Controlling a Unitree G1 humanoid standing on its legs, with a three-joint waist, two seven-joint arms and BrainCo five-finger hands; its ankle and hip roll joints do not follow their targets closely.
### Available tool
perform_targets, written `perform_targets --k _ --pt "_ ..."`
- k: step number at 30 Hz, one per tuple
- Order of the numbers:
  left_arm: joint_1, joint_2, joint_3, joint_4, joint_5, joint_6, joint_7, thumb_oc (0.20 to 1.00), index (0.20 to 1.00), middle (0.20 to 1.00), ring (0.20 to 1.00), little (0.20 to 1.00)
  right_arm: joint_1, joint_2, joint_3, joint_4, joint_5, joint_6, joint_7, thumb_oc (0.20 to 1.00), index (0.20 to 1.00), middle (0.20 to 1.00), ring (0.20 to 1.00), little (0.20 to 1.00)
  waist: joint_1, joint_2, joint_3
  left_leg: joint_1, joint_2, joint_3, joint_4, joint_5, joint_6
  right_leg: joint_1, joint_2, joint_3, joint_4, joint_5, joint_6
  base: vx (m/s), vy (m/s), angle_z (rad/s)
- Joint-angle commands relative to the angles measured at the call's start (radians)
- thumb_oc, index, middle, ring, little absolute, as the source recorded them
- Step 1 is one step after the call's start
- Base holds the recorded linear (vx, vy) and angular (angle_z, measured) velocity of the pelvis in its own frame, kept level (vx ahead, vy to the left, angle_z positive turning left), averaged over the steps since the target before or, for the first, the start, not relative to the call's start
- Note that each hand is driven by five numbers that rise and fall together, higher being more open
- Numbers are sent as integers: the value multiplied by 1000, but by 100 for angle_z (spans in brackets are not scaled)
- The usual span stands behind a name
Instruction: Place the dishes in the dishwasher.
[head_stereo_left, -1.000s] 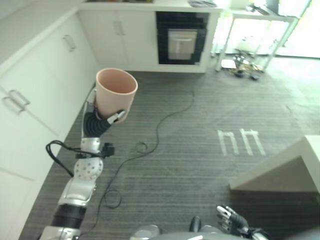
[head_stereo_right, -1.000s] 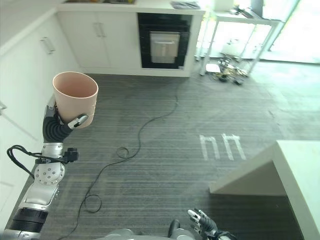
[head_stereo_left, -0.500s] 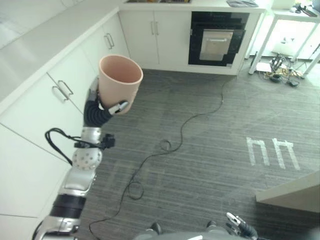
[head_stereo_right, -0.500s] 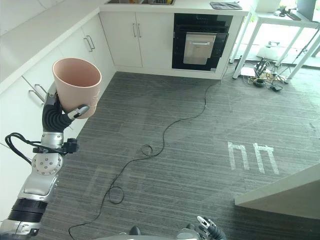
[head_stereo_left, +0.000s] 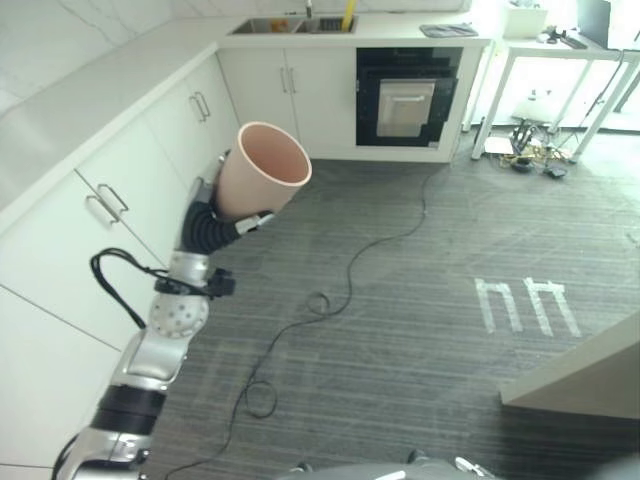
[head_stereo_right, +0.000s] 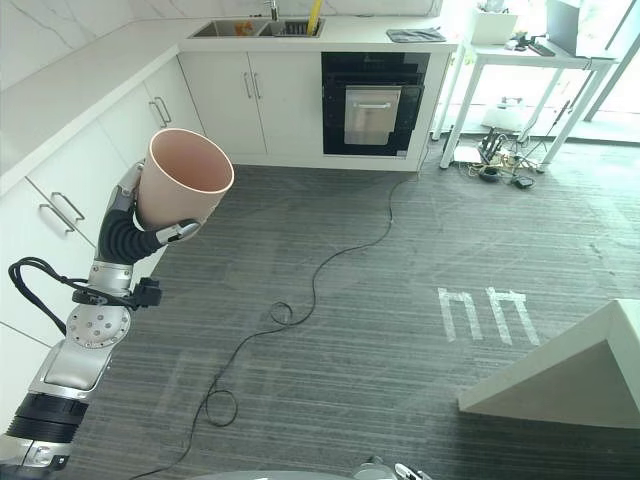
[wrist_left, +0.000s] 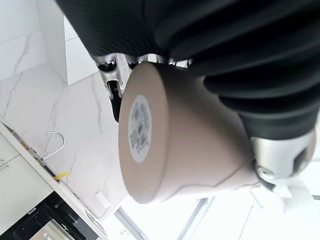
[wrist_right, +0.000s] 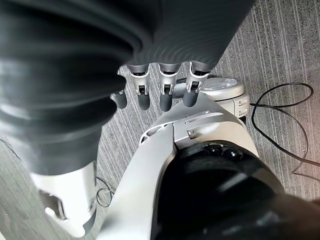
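One pink cup (head_stereo_left: 258, 170), tilted, sits gripped in the left hand (head_stereo_left: 212, 222).

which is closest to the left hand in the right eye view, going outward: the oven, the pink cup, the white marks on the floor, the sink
1. The pink cup: held in the left hand.
2. The sink: in the counter at the far wall, beyond the hand.
3. The oven: under that counter, off to the right; close to the sink in range, so this ranking is loose.
4. The white floor marks: far right, across the floor.
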Motion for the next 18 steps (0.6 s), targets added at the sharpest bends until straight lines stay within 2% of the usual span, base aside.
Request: perform_targets --k 1,2,3,5,7,10,12,14,15,16,17,18 --pt "-85 20 -13 -42 -43 -30 28 200 200 200 200 200 -53 -3 17 32 -36 -25 25 1000 1000 1000 1000 1000 -7 40 -3 14 8 -62 13 -76 -20 -13 29 -5 63 -105 33 15 6 -11" --pt "-85 19 -15 -42 -47 -30 26 200 200 200 200 200 -52 -3 18 35 -41 -27 24 1000 1000 1000 1000 1000 -9 39 -4 16 8 -59 13 -76 -20 -12 29 -4 62 -103 34 18 2 -18" --pt "-109 -106 -66 2 -211 -70 45 200 200 200 200 200 -109 -26 1 20 -18 -52 -28 1000 1000 1000 1000 1000 6 7 30 -26 -5 -104 57 -92 -8 -47 51 54 98 -109 22 14 -27 -22" --pt "-101 -105 -57 -7 -259 -53 2 200 200 200 200 200 -110 -29 7 8 12 -62 9 1000 1000 1000 1000 1000 5 15 16 -26 -1 -131 47 -86 -14 -37 68 71 88 -121 7 18 -91 -19" --pt "-102 -106 -59 -2 -282 -46 -13 200 200 200 200 200 -114 -27 8 4 27 -62 -13 1000 1000 1000 1000 1000 4 18 11 -21 -3 -140 39 -85 -15 -30 76 74 82 -124 3 35 -87 -5" --pt "-96 -112 -63 7 -298 -41 -10 200 200 200 200 200 -120 -22 10 8 45 -72 -22 1000 1000 1000 1000 1000 3 22 3 -16 -3 -156 36 -84 -16 -24 91 86 85 -134 -6 43 -105 4" --pt "-97 -118 -66 11 -295 -35 -3 200 200 200 200 200 -118 -15 27 -13 2 -65 -9 1000 1000 1000 1000 1000 -1 20 4 -17 8 -153 53 -83 -22 -22 101 86 93 -145 -15 26 -191 6" --pt "-106 -121 -71 18 -302 -35 -16 200 200 200 200 200 -123 -20 46 -25 2 -55 -26 1000 1000 1000 1000 1000 -7 3 11 -44 11 -147 175 -118 -23 -28 107 98 103 -150 -33 -4 -213 5" --pt "-106 -121 -72 17 -298 -38 -18 200 200 200 200 200 -130 -25 51 -27 -10 -54 -21 1000 1000 1000 1000 1000 -6 -14 17 -79 9 -133 273 -151 -15 -28 95 102 108 -150 -43 7 -189 31" --pt "-103 -120 -72 16 -306 -39 -22 200 200 200 200 200 -133 -31 55 -31 -24 -58 -19 1000 1000 1000 1000 1000 -1 -25 30 -135 24 -132 411 -163 -17 -21 91 104 109 -149 -53 15 -215 40" --pt "-98 -117 -66 24 -323 -50 -34 200 200 200 200 200 -139 -37 66 -31 -37 -67 -20 1000 1000 1000 1000 1000 12 -36 43 -216 35 -152 539 -142 -20 -20 93 108 108 -141 -67 66 -209 27" --pt "-84 -116 -49 40 -343 -67 -55 200 200 200 200 200 -147 -46 73 -12 -41 -79 -18 1000 1000 1000 1000 1000 29 -36 60 -283 41 -176 599 -114 -19 -17 106 116 113 -145 -79 114 -138 9"
